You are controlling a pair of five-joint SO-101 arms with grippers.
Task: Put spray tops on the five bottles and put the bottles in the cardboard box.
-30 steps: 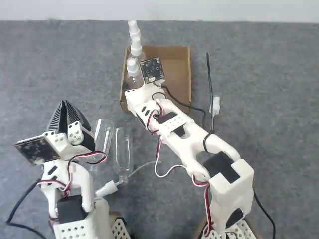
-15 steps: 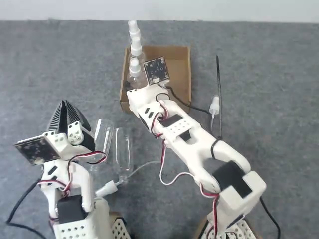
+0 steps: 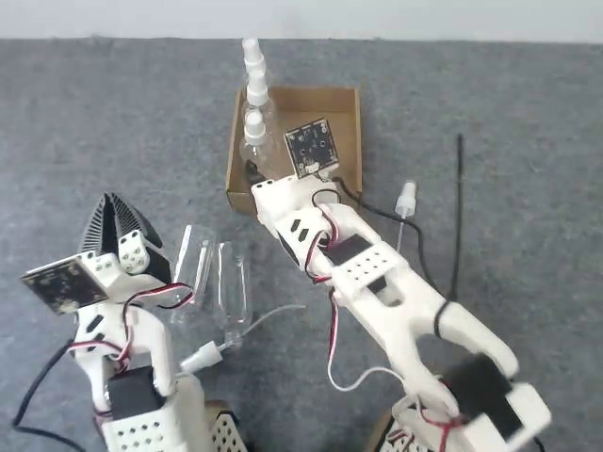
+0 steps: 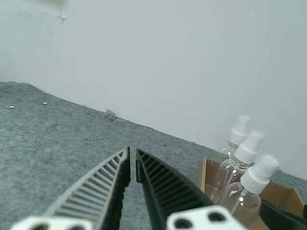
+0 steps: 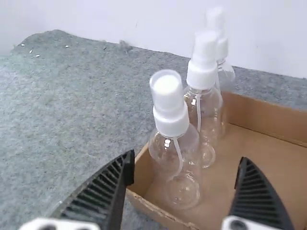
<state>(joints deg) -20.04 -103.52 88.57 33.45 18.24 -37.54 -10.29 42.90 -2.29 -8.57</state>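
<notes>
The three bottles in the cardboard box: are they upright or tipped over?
Upright. All three bottles stand in the cardboard box in a row along one wall, white spray tops pointing up.

Both arms are chunky white plastic with black servos and black ribbed fingers [image 4: 168, 184]. Right arm [image 3: 377, 278], the one at the cardboard box [image 3: 344, 118], trails red-white-black wires [image 3: 334, 330] and a black cable [image 3: 458, 217]. Left arm [image 3: 132, 358], farther from the box, has dotted base plates [image 3: 155, 435].
</notes>
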